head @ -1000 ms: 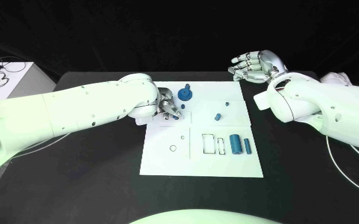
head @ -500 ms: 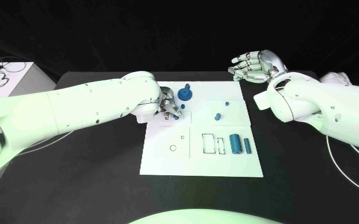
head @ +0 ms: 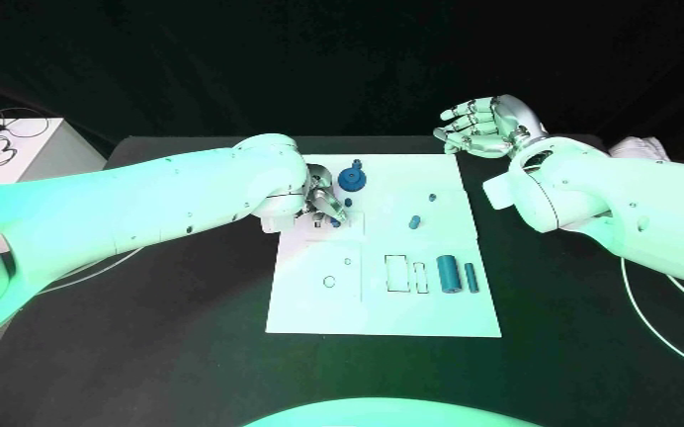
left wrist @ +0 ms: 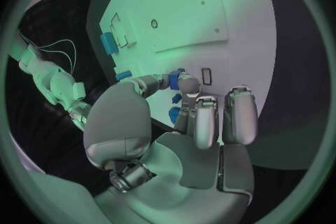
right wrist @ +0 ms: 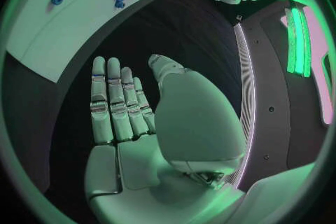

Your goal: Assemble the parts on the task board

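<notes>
A white task board (head: 384,298) lies flat in the middle of a black surface (head: 171,348). Small blue parts sit on it. Near its far edge stands a blue gear-shaped part (head: 352,182), with a tiny blue piece (head: 355,164) just beyond it. Toward the board's middle there is a small blue peg (head: 413,220), and a smaller blue dot (head: 432,196) sits a little farther back. Near the board's right side, two blue bars lie side by side: a thicker one (head: 448,273) and a thinner one (head: 471,277). Beside them are two outlined rectangular slots (head: 397,273), and a small round hole (head: 329,282) is on the board's left half.

The left hand (head: 321,206) reaches over the board's far left part, just beside the gear. In the left wrist view, its thumb and a fingertip (left wrist: 187,83) pinch a small blue part (left wrist: 174,79) just above the board, while the other fingers are curled in alongside. A second small blue piece (left wrist: 174,115) shows between the fingers, lower down.

The right hand (head: 482,127) is raised off the surface beyond the board's far right corner, well apart from the parts. It holds nothing; in the right wrist view its fingers (right wrist: 115,102) are extended side by side, with the thumb standing apart.
</notes>
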Robot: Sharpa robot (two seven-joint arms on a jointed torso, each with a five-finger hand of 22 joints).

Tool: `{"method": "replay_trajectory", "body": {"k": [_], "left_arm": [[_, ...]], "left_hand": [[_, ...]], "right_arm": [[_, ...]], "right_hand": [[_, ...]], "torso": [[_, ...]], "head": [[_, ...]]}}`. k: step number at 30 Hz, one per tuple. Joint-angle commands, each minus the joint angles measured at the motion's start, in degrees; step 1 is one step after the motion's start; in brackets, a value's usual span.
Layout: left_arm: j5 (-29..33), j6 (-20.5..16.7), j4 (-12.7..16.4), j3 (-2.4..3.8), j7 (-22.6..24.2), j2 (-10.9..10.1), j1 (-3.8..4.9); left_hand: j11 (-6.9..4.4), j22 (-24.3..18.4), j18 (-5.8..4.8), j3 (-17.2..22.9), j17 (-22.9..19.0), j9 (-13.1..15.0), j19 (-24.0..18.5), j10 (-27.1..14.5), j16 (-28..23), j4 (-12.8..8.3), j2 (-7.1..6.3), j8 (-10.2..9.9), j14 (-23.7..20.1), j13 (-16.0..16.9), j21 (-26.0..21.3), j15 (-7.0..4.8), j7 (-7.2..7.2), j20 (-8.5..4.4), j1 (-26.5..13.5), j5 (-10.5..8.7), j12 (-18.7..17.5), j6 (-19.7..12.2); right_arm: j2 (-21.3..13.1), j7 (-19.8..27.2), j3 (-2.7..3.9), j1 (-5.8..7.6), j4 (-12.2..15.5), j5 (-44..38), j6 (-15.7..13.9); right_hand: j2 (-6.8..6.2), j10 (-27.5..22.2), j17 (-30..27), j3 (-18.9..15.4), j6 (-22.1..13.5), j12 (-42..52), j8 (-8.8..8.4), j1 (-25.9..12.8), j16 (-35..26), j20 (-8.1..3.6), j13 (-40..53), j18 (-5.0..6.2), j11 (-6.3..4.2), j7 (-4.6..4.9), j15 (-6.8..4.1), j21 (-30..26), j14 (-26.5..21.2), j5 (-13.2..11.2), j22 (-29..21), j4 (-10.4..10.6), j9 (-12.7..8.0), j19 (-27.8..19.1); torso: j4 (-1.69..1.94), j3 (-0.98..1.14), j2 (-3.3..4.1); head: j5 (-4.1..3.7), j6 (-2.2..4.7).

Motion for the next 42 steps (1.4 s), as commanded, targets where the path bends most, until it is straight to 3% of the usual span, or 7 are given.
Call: {"method": "replay_trajectory", "body": {"k": [1,11,34,42], "left_arm": [[-0.24,2.40,0.22,-0.52,-0.02,0.58,-0.81],[-2.18,3.04,0.34,-0.56,0.00,0.97,-0.82],[-5.46,1.56,0.62,-0.64,-0.13,0.01,-0.82],[-5.99,1.25,0.83,-0.63,-0.17,-0.53,-0.82]], "left_hand": [[-0.31,0.06,-0.50,11.03,15.09,-0.07,0.43,0.04,0.21,-11.29,0.64,-0.13,6.05,-0.10,0.25,-0.35,-1.09,-0.08,-0.05,0.05,0.04,1.66],[-0.57,0.07,-0.51,8.44,15.09,-0.22,0.46,0.73,0.21,-10.38,1.03,0.05,6.05,-0.17,0.11,-0.52,-1.49,-0.21,-1.15,-0.64,0.17,2.19],[-0.90,1.13,-0.72,8.87,15.09,-0.34,1.19,1.31,0.21,-11.24,2.19,0.20,6.05,0.44,0.40,-0.80,-1.77,-0.45,0.09,0.15,0.63,2.64],[-0.92,1.32,-0.75,9.03,15.09,-0.35,1.32,1.36,0.21,-11.31,2.37,0.23,6.05,0.41,0.46,-0.83,-1.79,-0.49,0.16,0.19,0.64,2.70]], "right_arm": [[0.01,0.31,0.01,-0.02,0.09,-0.62,0.37],[0.06,0.42,0.01,-0.03,0.03,-0.46,0.48],[0.03,0.54,0.01,-0.08,-0.02,-0.41,0.52],[0.02,0.55,0.01,-0.12,-0.05,-0.41,0.56]], "right_hand": [[0.02,0.08,-0.07,0.27,-0.34,0.33,0.33,-0.41,-0.24,0.14,-0.05,0.23,0.36,2.55,0.09,-0.19,-0.41,0.33,-0.05,0.14,-0.07,-0.15],[0.02,0.08,-0.07,0.27,-0.34,0.33,0.33,-0.41,-0.24,0.14,-0.05,0.23,0.36,2.55,0.09,-0.19,-0.41,0.33,-0.05,0.14,-0.07,-0.15],[0.00,0.06,-0.11,0.28,-0.37,0.37,0.35,-0.46,-0.31,0.16,-0.16,0.23,0.38,2.56,0.11,-0.19,-0.45,0.36,-0.19,0.13,-0.10,-0.20],[0.00,0.06,-0.11,0.28,-0.37,0.37,0.35,-0.46,-0.31,0.16,-0.16,0.23,0.38,2.56,0.11,-0.19,-0.45,0.36,-0.19,0.13,-0.10,-0.20]], "torso": [[0.01,0.00,0.05],[0.02,0.00,0.06],[0.06,-0.12,-0.03],[0.03,-0.07,-0.01]], "head": [[-0.07,0.01],[-0.11,-0.24],[-0.02,-0.19],[0.07,-0.28]]}}
